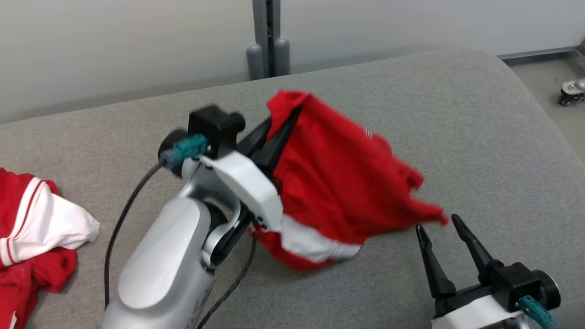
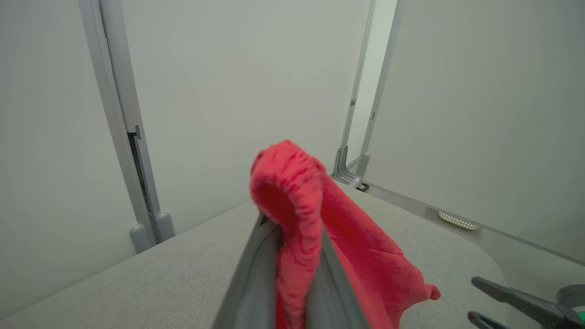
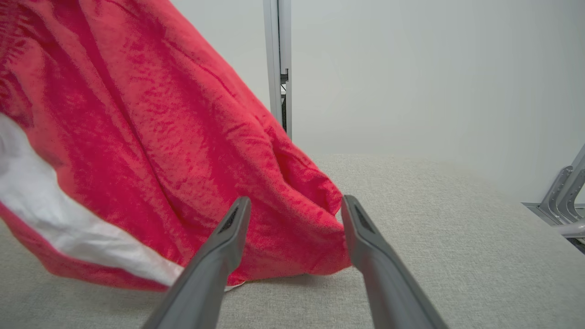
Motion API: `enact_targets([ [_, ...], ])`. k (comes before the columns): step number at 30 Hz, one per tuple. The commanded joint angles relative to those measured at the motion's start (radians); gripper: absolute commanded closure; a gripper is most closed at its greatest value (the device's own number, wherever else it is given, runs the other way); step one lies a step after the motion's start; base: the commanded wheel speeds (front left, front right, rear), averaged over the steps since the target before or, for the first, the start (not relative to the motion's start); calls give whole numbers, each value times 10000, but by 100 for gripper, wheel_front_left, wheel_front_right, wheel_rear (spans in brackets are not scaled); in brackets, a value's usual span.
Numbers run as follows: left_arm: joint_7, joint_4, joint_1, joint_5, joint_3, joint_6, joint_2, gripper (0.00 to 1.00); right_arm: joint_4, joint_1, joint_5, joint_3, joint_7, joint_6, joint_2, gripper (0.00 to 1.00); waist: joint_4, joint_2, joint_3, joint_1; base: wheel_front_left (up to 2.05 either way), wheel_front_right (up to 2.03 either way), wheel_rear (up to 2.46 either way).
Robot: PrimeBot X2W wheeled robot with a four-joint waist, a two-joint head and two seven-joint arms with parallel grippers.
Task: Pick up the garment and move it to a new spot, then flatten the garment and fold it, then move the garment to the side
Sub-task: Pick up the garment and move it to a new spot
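A red garment with a white band hangs lifted over the grey table, its lower edge near the surface. My left gripper is shut on the garment's top edge, and the left wrist view has red cloth bunched between the two fingers. My right gripper stands open at the lower right, its tips just beside the garment's trailing corner. In the right wrist view the open fingers frame that corner of the garment without closing on it.
A second red and white garment lies crumpled at the table's left edge. A grey post rises behind the table against a pale wall. The table's rounded right corner drops to the floor, where a small wheeled foot stands.
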Motion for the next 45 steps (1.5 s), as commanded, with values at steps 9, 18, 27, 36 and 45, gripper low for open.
enact_targets([
  [9,-1241,2626,1006,68,1063,1089,693,100,-27,69,-37,-82,-51,19,-55,0,-6,0,212,0,0,0,0],
  [18,-2497,5297,1295,-616,2389,1882,963,100,11,-15,-162,8,-50,19,-57,0,448,0,189,0,0,0,0],
  [27,-3477,6576,1544,-920,2425,1219,636,0,100,200,-167,90,-50,19,-58,0,750,0,49,0,0,0,0],
  [36,-4118,3633,3368,185,3154,1379,806,0,-115,384,-318,-209,-51,19,-58,0,849,0,-339,0,0,0,0],
  [45,-4110,-363,6583,2209,4291,1165,193,0,-653,775,-699,-1121,-50,19,-57,0,1290,0,-686,0,0,0,0],
])
